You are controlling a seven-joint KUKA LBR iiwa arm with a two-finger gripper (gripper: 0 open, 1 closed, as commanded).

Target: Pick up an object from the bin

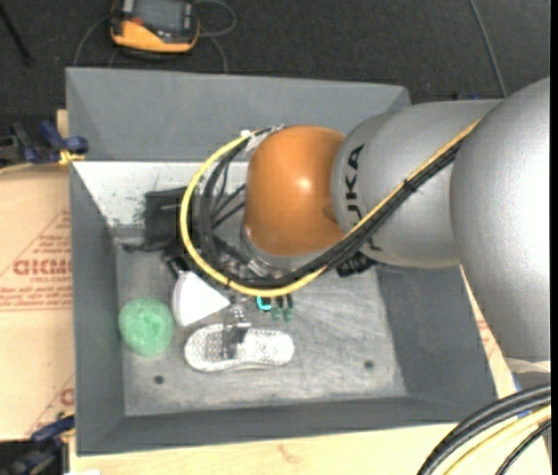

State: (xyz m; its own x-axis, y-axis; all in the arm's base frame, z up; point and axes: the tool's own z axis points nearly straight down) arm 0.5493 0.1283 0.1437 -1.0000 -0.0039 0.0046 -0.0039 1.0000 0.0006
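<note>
Three items toward bin [343,356] front edge: green ball [146,326], white wedge [197,299], white shoe [259,348] beneath gripper [232,331]; grip state indeterminable.

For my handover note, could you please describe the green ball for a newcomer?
Look in the grey metal bin, at the left of its floor. The round, fuzzy green ball lies there, left of a white wedge-shaped piece; it alone is round and green.

The arm's orange cover [294,191] and looped cables [188,221] hide the bin [259,107] floor just behind the gripper [232,338]. A black object [160,211], up and toward the view's left of the gripper, lies partly under the cables, its kind unclear. The gripper covers the middle of a white shoe-like object [264,348] beneath it.
</note>
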